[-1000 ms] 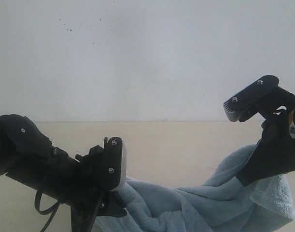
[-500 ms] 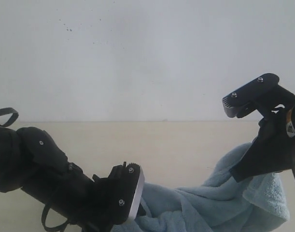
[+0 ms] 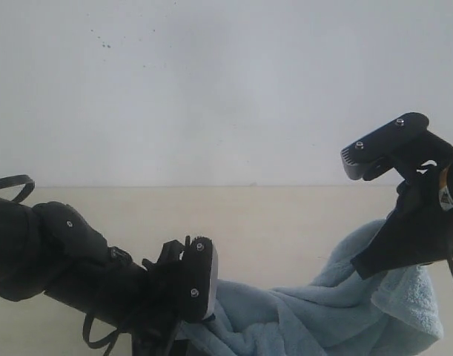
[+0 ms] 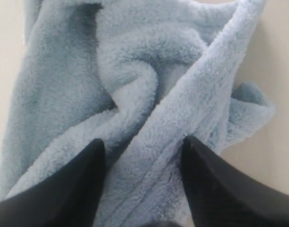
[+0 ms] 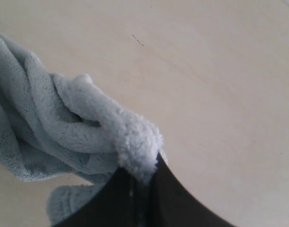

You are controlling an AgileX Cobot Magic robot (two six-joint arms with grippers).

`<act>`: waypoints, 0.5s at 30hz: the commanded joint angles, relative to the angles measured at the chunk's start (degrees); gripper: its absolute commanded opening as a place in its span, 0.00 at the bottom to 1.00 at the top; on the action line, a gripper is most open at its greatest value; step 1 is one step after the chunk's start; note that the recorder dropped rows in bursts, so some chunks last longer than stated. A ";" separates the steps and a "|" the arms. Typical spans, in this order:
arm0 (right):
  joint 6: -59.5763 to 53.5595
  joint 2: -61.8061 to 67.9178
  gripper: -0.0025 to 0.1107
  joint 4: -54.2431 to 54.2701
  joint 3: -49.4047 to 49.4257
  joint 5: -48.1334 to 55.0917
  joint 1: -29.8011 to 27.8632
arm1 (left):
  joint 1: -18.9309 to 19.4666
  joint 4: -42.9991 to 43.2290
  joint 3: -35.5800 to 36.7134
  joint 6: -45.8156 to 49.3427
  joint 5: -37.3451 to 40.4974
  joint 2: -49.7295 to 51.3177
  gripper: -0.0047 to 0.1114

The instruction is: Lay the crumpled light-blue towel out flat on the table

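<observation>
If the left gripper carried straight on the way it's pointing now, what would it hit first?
The towel: a raised fold lies directly between the left gripper and its open jaws, seemingly very close.

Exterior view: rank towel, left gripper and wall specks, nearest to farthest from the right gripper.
1. towel: pinched in the right gripper.
2. left gripper: low left, over the towel.
3. wall specks: upper left, far behind.

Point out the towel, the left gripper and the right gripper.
towel (image 3: pixel 322 313): exterior view, bunched middle folds.
left gripper (image 4: pixel 142 143): left wrist view, between its fingertips.
right gripper (image 5: pixel 139 171): right wrist view, between its fingertips.
</observation>
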 commanded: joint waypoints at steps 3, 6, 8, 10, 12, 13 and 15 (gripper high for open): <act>-0.10 -0.16 0.02 0.09 -0.14 0.63 0.02 | -0.30 -1.22 -0.14 -3.09 1.79 0.04 0.45; -0.10 -0.16 0.02 0.09 -0.14 0.85 0.02 | -0.30 0.90 -0.14 -3.09 4.89 0.04 0.45; 0.09 -0.16 0.02 0.09 -0.14 0.88 0.02 | -0.30 1.32 -0.14 -3.26 5.78 0.04 0.45; 0.09 -0.16 0.02 0.09 -0.14 0.88 0.02 | -0.30 1.41 -0.14 -4.17 6.45 0.04 0.45; 0.10 -0.16 0.02 0.09 -0.14 0.99 0.02 | -0.30 1.83 -0.14 -4.68 6.46 0.04 0.45; 0.10 -0.16 0.02 0.20 -0.14 0.97 0.02 | -0.30 2.30 -0.14 -4.68 6.46 0.04 0.45; -0.03 -0.16 0.02 0.48 -0.14 0.97 0.02 | -0.30 2.97 -0.14 -4.85 6.46 0.04 0.45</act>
